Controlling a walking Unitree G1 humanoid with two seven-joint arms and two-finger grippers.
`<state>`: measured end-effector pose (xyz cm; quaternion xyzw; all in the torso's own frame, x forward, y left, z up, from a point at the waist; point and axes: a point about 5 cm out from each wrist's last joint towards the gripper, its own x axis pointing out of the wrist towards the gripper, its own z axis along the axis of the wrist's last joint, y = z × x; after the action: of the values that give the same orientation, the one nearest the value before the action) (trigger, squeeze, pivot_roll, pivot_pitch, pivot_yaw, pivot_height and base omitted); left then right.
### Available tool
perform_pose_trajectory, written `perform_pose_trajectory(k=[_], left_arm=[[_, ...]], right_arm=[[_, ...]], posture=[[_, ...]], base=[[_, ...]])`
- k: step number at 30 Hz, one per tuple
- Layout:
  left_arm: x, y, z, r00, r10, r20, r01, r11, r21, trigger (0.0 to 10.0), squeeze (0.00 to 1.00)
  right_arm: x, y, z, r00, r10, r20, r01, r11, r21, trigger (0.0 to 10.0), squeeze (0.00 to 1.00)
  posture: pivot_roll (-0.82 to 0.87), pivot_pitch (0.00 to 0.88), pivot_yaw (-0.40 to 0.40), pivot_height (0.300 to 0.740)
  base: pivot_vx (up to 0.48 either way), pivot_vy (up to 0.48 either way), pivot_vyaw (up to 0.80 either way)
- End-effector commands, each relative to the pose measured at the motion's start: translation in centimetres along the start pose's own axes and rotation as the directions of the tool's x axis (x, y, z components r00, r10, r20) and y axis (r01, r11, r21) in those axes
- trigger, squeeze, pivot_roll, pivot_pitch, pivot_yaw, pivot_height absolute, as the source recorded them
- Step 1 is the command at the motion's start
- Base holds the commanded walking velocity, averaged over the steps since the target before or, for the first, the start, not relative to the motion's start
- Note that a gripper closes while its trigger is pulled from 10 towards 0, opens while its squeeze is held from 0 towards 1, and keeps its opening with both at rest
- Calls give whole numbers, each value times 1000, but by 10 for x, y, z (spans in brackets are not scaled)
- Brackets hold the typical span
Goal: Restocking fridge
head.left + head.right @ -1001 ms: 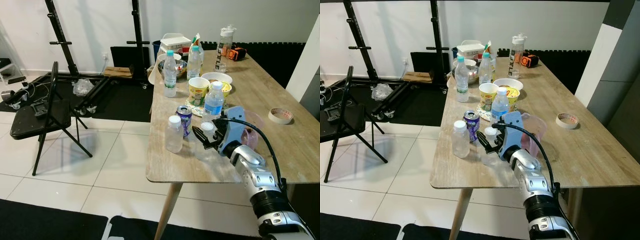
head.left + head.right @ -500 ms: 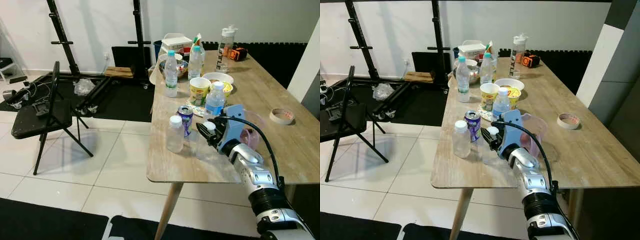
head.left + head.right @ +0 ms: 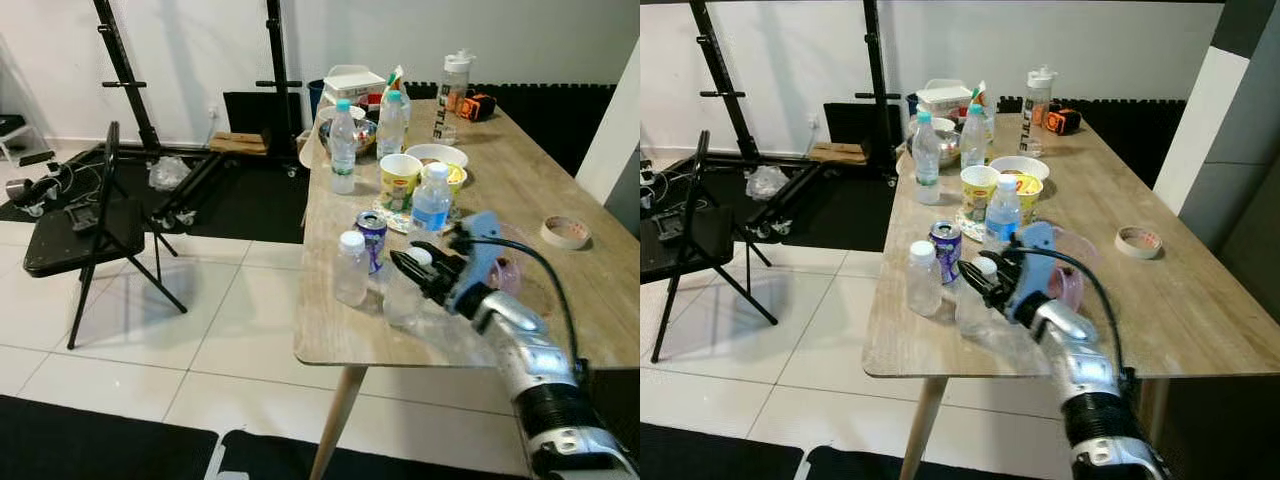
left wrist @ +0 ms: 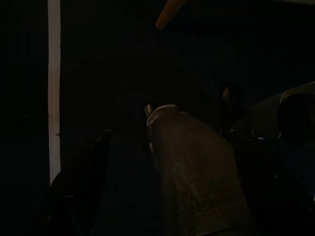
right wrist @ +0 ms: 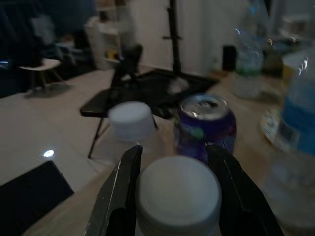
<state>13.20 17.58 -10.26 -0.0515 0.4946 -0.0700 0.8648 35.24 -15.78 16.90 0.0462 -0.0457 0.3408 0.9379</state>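
A small clear bottle [image 3: 402,296] with a white cap [image 5: 177,189] stands near the front of the wooden table [image 3: 335,340], leaning a little. My right gripper [image 3: 420,272] is shut on it just below the cap, one black finger on each side, as the right wrist view shows [image 5: 174,152]. Just beyond it are a purple can [image 3: 371,236] and a second small white-capped bottle [image 3: 350,270]. A blue-labelled water bottle [image 3: 430,203] stands behind the gripper. My left gripper [image 4: 167,196] hangs idle in the dark, fingers apart.
Further back on the table are a yellow noodle cup [image 3: 399,180], bowls, more bottles and a white box. A pink jug [image 3: 508,268] lies behind my right wrist and a tape roll [image 3: 560,232] to its right. A black folding chair [image 3: 85,235] stands on the tiled floor, left.
My right gripper has slid forward from beside the cap to around the bottle's neck and shut on it. The bottle now leans slightly to the right.
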Motion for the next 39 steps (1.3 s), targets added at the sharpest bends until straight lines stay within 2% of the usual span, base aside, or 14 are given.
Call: perform_pose_trajectory(k=[1, 5, 8, 13, 16, 20, 21, 25, 28, 31, 33, 35, 38, 39], left_arm=[[0, -3, -5, 1000, -9, -9, 9, 1000, -14, 10000, 0], [0, -3, -4, 1000, -13, -9, 13, 1000, -16, 10000, 0], [0, -3, -4, 1000, -11, -10, 11, 1000, -20, 10000, 0], [0, -4, -3, 1000, -18, -6, 18, 1000, -19, 10000, 0], [1, -6, -3, 1000, -27, -5, 27, 999, -21, 10000, 0], [1, -7, -4, 1000, -29, -6, 29, 999, -21, 10000, 0], [1, -7, -4, 1000, -26, -8, 25, 999, -19, 10000, 0], [0, -5, -5, 1000, -18, -11, 17, 1000, -14, 10000, 0], [0, -3, -4, 1000, -8, -10, 8, 1000, -15, 10000, 0], [0, -3, -4, 1000, -6, -8, 5, 1000, -22, 10000, 0], [0, -2, -4, 1000, 10, -10, -10, 1000, -26, 10000, 0], [0, -2, -4, 1000, 20, -16, -21, 999, -30, 10000, 0], [0, -2, -4, 1000, 20, -14, -21, 999, -30, 10000, 0], [0, 0, -4, 1000, 29, -10, -29, 999, -40, 10000, 0]], right_arm=[[-7, 2, 21, 991, 109, 79, -108, 994, -14, 10000, 0], [-37, 23, 30, 906, 414, 88, -419, 907, 36, 10000, 0], [-49, 39, 31, 835, 539, 105, -548, 833, 79, 10000, 0], [-49, 54, 21, 801, 593, 81, -598, 792, 122, 10000, 0], [-57, 76, 11, 712, 699, 74, -696, 686, 211, 10000, 0], [-64, 91, -17, 660, 747, -87, -713, 658, 243, 10000, 0], [-68, 95, -36, 644, 744, -176, -701, 667, 254, 10000, 0], [-73, 95, -56, 643, 715, -274, -671, 699, 248, 10000, 0], [-88, 82, -93, 605, 620, -500, -611, 764, 209, 10000, 0], [-95, 74, -105, 605, 567, -559, -567, 800, 198, 10000, 0], [-102, 61, -121, 640, 465, -611, -462, 869, 176, 10000, 0], [-113, 50, -138, 636, 354, -685, -371, 919, 130, 10000, 0], [-122, 45, -149, 629, 293, -721, -314, 943, 109, 10000, 0], [-136, 33, -165, 635, 132, -761, -132, 989, 62, 10000, 0]], posture=[[-83, 3, 1, 740], [-85, 7, 1, 740], [-87, 9, 5, 740], [-89, 12, 3, 740], [-91, 11, 4, 740], [-89, 13, 4, 740], [-89, 13, 4, 740], [-89, 13, 4, 740], [-89, 15, 3, 740], [-89, 15, 3, 740], [-91, 16, 1, 740], [-94, 16, -2, 740], [-93, 16, -2, 740], [-95, 15, -10, 740]], base=[[0, 0, 0], [0, 0, 0], [0, 0, 0], [0, 0, 0], [0, 0, 0], [0, 0, 0], [0, 0, 0], [0, 0, 0], [0, 0, 0], [0, 0, 0], [0, 0, 0], [0, 0, 0], [0, 0, 0], [0, 0, 0]])
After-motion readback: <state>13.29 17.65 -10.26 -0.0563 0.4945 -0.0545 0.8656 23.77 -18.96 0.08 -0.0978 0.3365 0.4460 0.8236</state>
